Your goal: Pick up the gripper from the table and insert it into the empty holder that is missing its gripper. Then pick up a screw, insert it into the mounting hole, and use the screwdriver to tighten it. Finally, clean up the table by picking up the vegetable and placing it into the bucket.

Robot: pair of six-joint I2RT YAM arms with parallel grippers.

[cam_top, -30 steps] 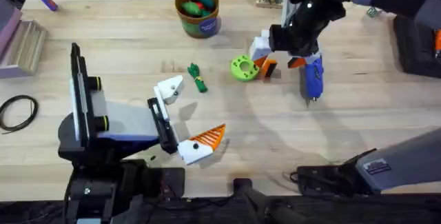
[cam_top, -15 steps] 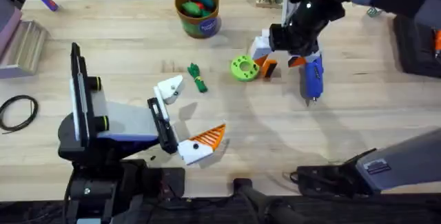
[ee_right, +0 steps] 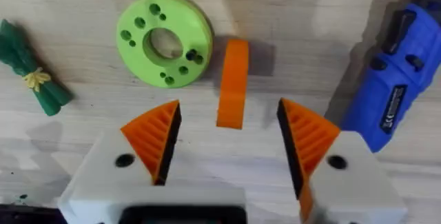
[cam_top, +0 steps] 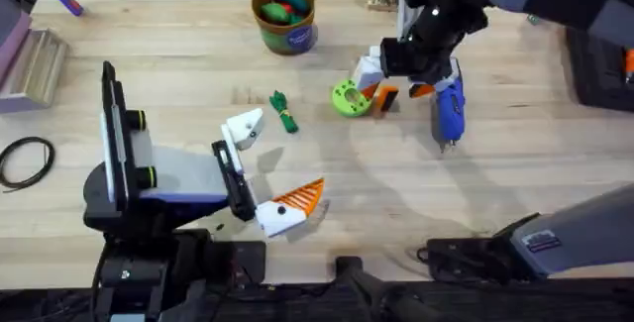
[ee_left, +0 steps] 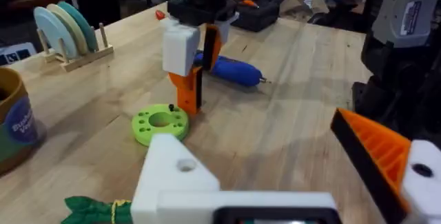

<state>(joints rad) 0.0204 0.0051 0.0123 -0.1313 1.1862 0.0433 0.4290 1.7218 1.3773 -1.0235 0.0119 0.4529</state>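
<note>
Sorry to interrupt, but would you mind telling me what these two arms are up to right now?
The right gripper hangs open directly above the small orange-and-black gripper block, which lies on the wooden table between the green ring-shaped disc and the bright blue screwdriver. Nothing is grasped yet. The left gripper sits open and idle near its base. The dark-green toy vegetable lies on the table, outside the round brown bucket.

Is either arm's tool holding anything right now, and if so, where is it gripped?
Nothing is held. The right tool is open, straddling the small orange block without touching it. The left tool is open over bare table.
</note>
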